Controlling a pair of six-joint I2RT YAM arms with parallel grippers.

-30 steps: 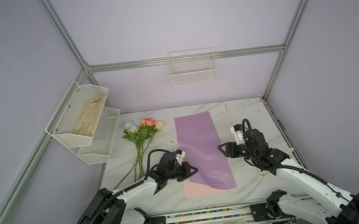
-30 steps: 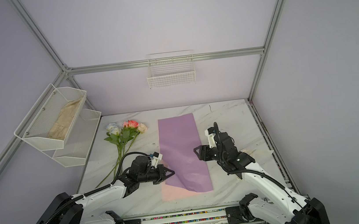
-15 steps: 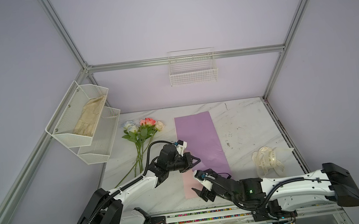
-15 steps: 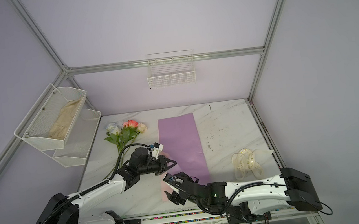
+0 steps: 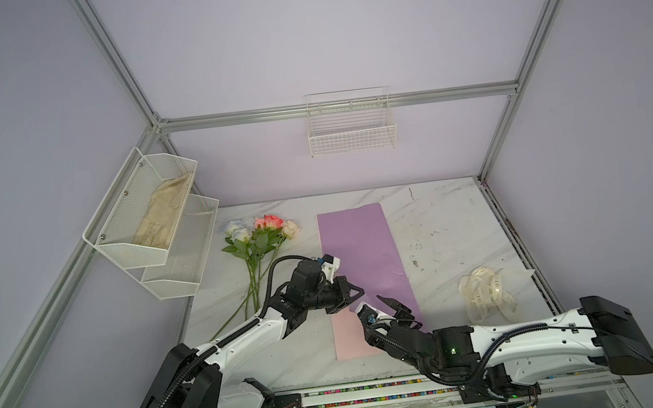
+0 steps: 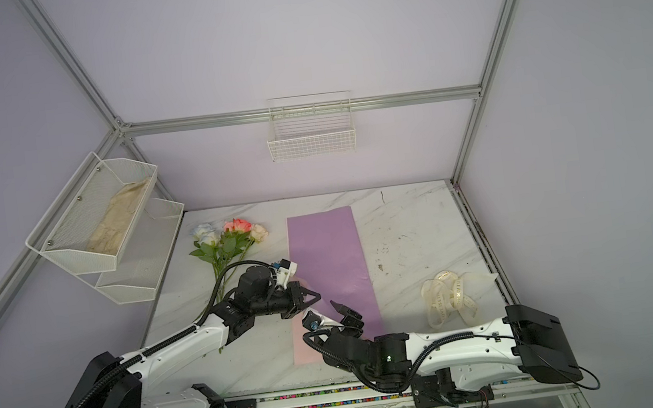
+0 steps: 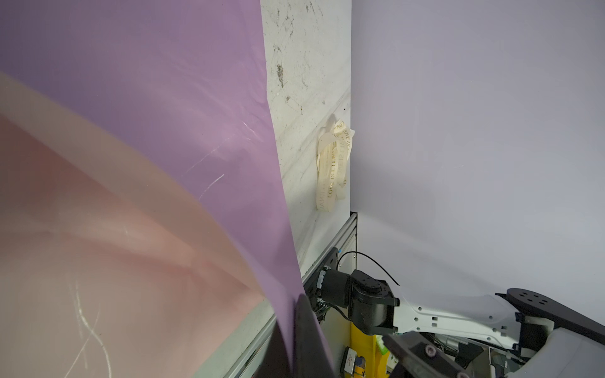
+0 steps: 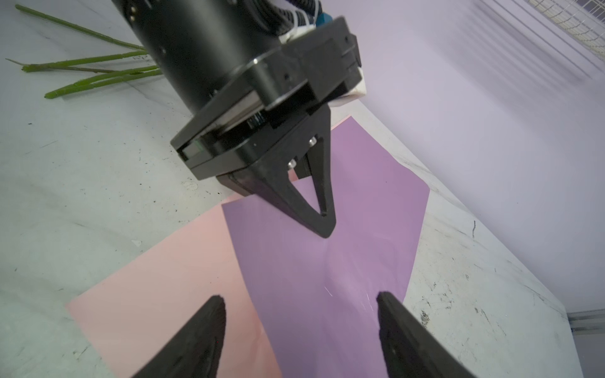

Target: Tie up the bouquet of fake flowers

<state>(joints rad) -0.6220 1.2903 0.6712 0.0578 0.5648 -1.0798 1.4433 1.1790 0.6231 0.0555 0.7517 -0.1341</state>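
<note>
Now, nearest the rail, the right gripper [image 8: 298,296] hangs with its jaws spread wide and empty over the near end of the wrap paper [image 5: 358,243], where the pink inner face shows. Just beyond it, the left gripper [image 5: 356,293] is clamped tight on the paper's left edge and holds a lilac flap up off the pink layer.

The two grippers are very near each other, so I judge a knock to be the main risk. If the right one drops for its own hold, it could strike the left one or crease the raised flap. The sheet looks thin and slick, so a hard pull could slip it out of the pinch, tear it, or drag it across the table [image 5: 444,221].

The bouquet of fake flowers [image 5: 261,237] lies on the table left of the paper, apart from it and untied. The left arm passes over its lower stems and could scatter them.

Counted:
- two grippers
- one sheet
- one cream ribbon [image 5: 487,293], heaped well to the right
- seemingly five blooms: two blue-white, two pink-red, one cream

Farthest back are one two-tier mesh shelf [image 5: 182,271] holding one pale cloth [image 5: 165,215], and one wire basket [image 5: 353,137] on the wall.
</note>
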